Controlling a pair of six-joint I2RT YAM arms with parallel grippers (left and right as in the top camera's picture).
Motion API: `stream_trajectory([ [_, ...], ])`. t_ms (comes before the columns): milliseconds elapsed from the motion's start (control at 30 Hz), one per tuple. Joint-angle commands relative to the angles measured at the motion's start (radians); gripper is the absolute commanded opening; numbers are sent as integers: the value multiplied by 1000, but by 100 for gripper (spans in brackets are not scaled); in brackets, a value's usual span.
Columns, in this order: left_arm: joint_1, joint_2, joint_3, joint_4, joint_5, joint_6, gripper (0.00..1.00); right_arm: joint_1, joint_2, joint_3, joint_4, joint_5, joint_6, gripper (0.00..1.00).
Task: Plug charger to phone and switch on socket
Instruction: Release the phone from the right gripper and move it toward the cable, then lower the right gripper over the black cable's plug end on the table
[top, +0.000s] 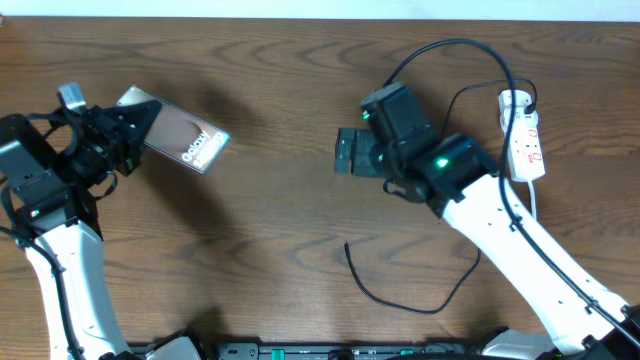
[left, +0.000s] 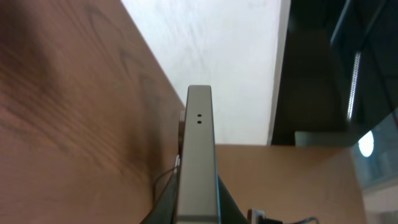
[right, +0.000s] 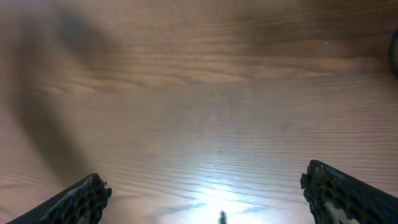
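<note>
Phone (left: 199, 155) sat clenched in left fingers (left: 163, 210), could have slipped; released right fingers (right: 81, 199) risked missing thin charger (top: 400, 303) flat on tabletop (top: 250, 250).

The bench (top: 270, 230) is spreading out brown and wood-grained, with light glaring off it in places and soft shadows falling across its left half. The socket (top: 524, 140) is lying near the far right corner, its length running from the far edge toward the near one, small red marks showing on its top. Its white cord (top: 533, 200) is trailing from its near end toward the near edge. The charger (top: 400, 307) is lying in a loose loop right of the middle, closer to the near edge, plugged into the socket, with its tip pointing toward the bench's middle.
</note>
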Motion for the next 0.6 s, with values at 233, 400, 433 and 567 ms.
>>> stream_trajectory([
  [233,-113,-3,6,-52,27,175,7,136,107,-212,14,18,27,91],
  [400,-119,-3,6,-52,24,179,7,185,135,-283,10,-9,108,84],
  [433,-119,-3,6,-52,24,179,7,194,137,-295,10,-21,124,83],
  [567,-119,-3,6,-52,24,179,7,229,140,-343,11,-38,194,80],
])
